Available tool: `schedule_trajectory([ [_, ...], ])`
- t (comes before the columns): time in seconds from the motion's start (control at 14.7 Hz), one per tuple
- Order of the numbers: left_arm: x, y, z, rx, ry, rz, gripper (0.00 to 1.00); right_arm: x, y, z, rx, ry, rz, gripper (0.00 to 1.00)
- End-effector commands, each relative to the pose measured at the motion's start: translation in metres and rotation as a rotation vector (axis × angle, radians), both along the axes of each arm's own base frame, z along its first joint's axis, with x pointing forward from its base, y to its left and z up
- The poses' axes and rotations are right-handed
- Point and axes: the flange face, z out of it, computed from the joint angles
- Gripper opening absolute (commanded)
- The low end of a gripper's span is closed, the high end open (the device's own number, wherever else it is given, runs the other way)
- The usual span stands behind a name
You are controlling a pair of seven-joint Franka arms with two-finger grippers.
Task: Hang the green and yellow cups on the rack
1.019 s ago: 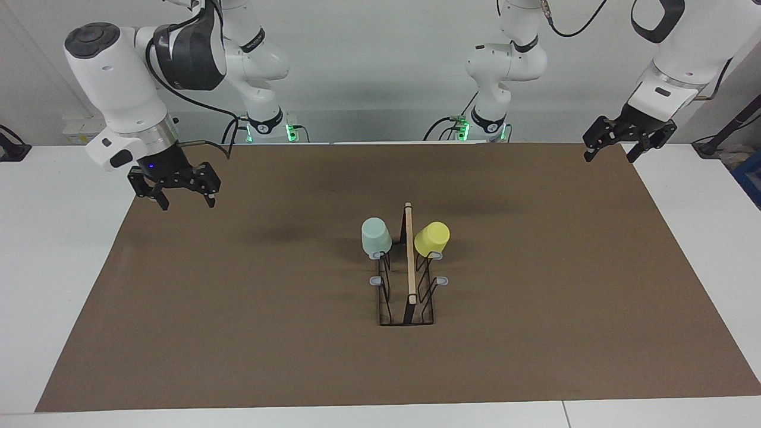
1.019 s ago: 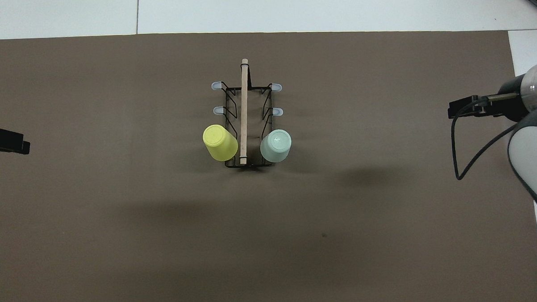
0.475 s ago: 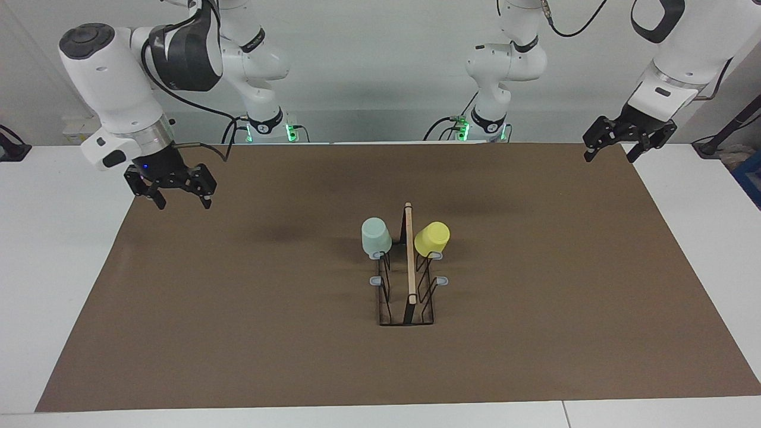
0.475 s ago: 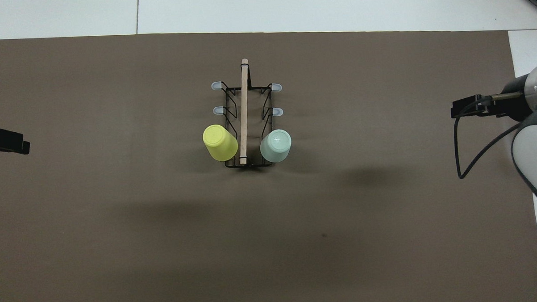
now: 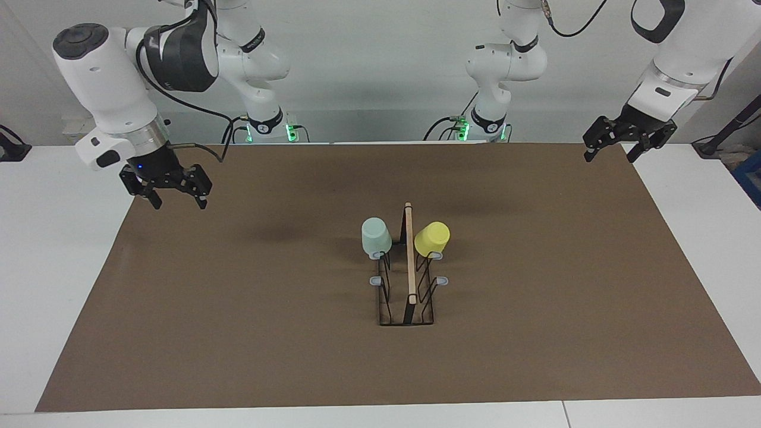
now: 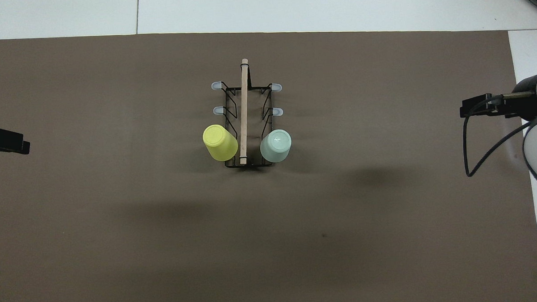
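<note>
The black wire rack (image 5: 408, 297) with its wooden top bar stands mid-table; it also shows in the overhead view (image 6: 244, 102). The mint green cup (image 5: 376, 236) hangs upside down on the prong nearest the robots on the right arm's side. The yellow cup (image 5: 432, 238) hangs tilted on the matching prong on the left arm's side. Both cups show from above, green (image 6: 276, 145) and yellow (image 6: 219, 142). My right gripper (image 5: 179, 204) is open and empty, up over the mat's edge at its own end (image 6: 474, 109). My left gripper (image 5: 609, 158) is open, empty and waits over the mat's edge.
A brown mat (image 5: 238, 333) covers most of the white table (image 5: 47, 267). Several grey-tipped prongs (image 5: 376, 280) on the rack carry nothing. A black cable (image 6: 470, 162) loops from the right wrist.
My right gripper has drawn back toward the right arm's end of the table, away from the rack. The left arm, the cups and the rack have not moved.
</note>
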Motion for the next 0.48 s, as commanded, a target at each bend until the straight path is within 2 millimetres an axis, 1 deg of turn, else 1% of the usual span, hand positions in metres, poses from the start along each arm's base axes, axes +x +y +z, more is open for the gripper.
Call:
schedule_trajectory([
  [0.0,-0.0075,0.0000,0.0009,0.014,-0.013,0.009,1.00,-0.0013,-0.0033,-0.0003,-0.021,0.011,-0.017,1.00],
  [0.41,-0.0075,0.0000,0.0009,0.014,-0.013,0.009,1.00,-0.0002,0.0051,0.0009,-0.014,0.004,-0.014,1.00],
])
